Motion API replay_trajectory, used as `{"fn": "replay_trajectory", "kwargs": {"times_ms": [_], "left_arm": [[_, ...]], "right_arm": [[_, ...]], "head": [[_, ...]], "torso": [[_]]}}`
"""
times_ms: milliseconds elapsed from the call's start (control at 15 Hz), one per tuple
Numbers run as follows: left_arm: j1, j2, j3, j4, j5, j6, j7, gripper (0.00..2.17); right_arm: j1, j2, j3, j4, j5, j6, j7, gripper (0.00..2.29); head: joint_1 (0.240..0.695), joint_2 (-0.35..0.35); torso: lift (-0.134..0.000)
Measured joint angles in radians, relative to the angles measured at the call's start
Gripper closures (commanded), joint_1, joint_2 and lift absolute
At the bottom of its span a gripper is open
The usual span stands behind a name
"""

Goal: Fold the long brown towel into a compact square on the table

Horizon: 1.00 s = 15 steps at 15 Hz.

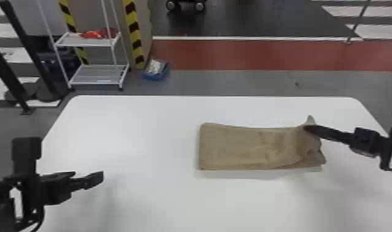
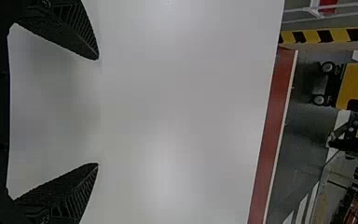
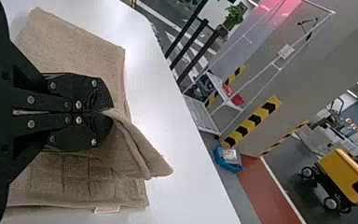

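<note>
On the white table [image 1: 127, 129], right of centre, the towel [image 1: 235, 148] is laid, its raised right end pinched by the right gripper [image 3: 109, 112]; the left gripper [image 2: 98, 112] is spread. Limp, light cloth is expected, best gripped through all layers.

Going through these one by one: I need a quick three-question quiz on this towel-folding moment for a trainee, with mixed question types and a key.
1. True or false: the black right end effector has its fingers closed on the long brown cloth towel.

2. Multiple choice: where is the black left end effector?
A) Clamped on the towel
B) Over the table, fingers apart, holding nothing
C) Inside the blue bin

3. Fill in the blank: from the robot's own side, the towel lies mostly on the ____ half of the white, round-cornered table.

Key: 1 true; 2 B; 3 right
</note>
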Motion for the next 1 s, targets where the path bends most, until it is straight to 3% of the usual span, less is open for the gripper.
{"fn": "replay_trajectory", "kwargs": {"times_ms": [200, 467, 533, 733, 1000], "left_arm": [[-0.002, 0.000, -0.002, 0.015, -0.005, -0.016, 0.001, 0.07], [-0.010, 0.000, -0.016, 0.037, -0.011, -0.027, 0.002, 0.07], [-0.011, 0.000, -0.015, 0.040, -0.011, -0.029, 0.002, 0.07], [-0.012, 0.001, -0.010, 0.052, -0.011, -0.038, -0.001, 0.07], [-0.015, 0.001, -0.017, 0.057, -0.011, -0.039, -0.001, 0.07]], "right_arm": [[-0.019, -0.017, 0.009, 0.009, -0.007, 0.003, 0.036, 1.65], [-0.037, -0.044, 0.069, -0.009, 0.012, -0.001, 0.166, 1.65], [-0.051, -0.052, 0.099, -0.012, 0.048, -0.003, 0.194, 1.65], [-0.073, -0.059, 0.176, -0.002, 0.264, -0.024, 0.246, 1.65], [-0.092, -0.031, 0.156, 0.048, 0.468, -0.070, 0.307, 1.65]], "head": [[0.695, 0.017], [0.695, 0.032], [0.695, 0.037], [0.695, 0.039], [0.695, 0.005]], "torso": [[-0.123], [-0.123], [-0.123], [-0.123], [-0.123]]}}
